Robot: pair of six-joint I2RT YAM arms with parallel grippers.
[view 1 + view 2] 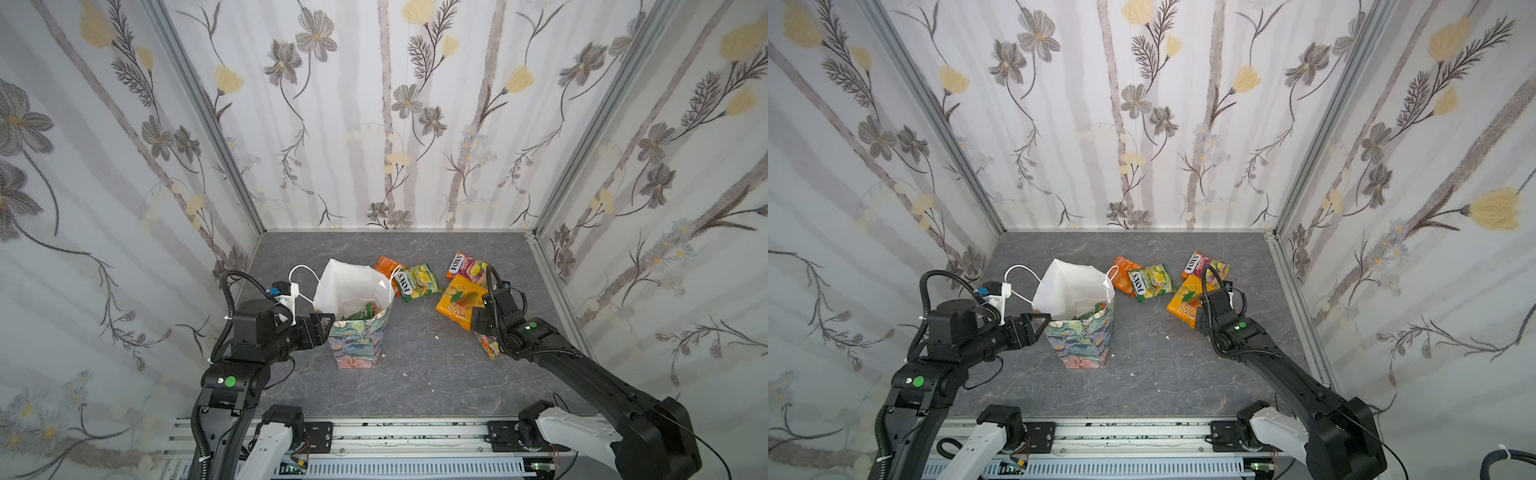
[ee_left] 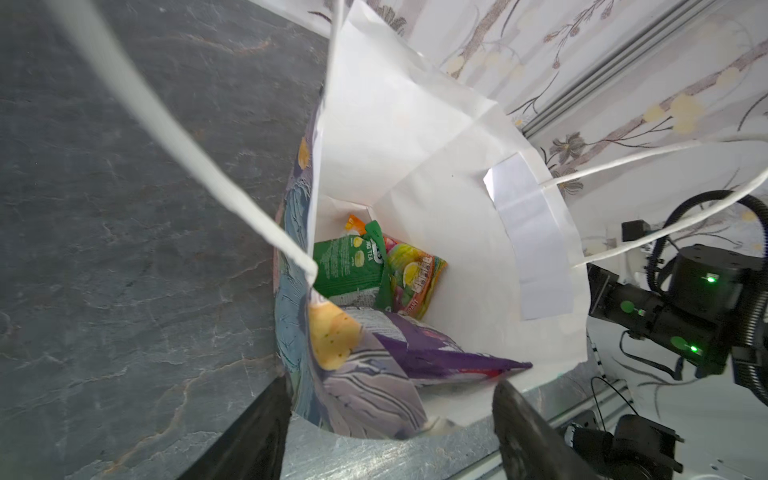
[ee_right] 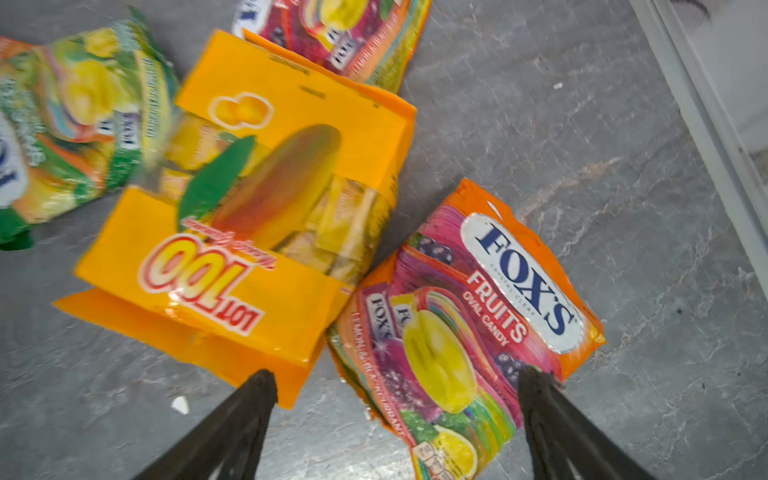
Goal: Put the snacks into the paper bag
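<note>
Left side first: my left claw (image 2: 395,386) sits at the near rim of the tall paper bag (image 1: 358,343), the one with a pastel floral outside and white inside. The jaws are spread wide, with nothing gripped. In the left wrist view the bag's floral wall runs up between my two fingers (image 2: 266,428), and I can't tell whether either one touches the paper.

The bag stands upright on the grey stone-look tabletop (image 1: 415,374), left of the middle in both top views. Its mouth gapes open, and one white cord handle (image 1: 300,272) loops out toward the back left. Down inside I see a green foil tea packet (image 2: 349,266) and a many-coloured candy packet (image 2: 417,276) tucked beside it. A purple foil packet (image 2: 440,357) lies nearest my claw.

Now the right: my right claw (image 3: 401,374) hangs wide open and empty above two snacks that touch each other. One fingertip is over the end of the flat orange-yellow LOT 100 packet (image 3: 257,232) with its clear window. The other is over the edge of the pink-and-orange FOX'S FRUITS foil packet (image 3: 469,316).

Further back, a second pink-and-orange FOX'S packet (image 1: 467,266) touches the far end of the LOT 100 packet. Between that group and the bag, a yellow-green FOX'S packet (image 1: 417,284) lies partly over a plain orange foil packet (image 1: 385,266), which is just beside the bag's back corner.
</note>
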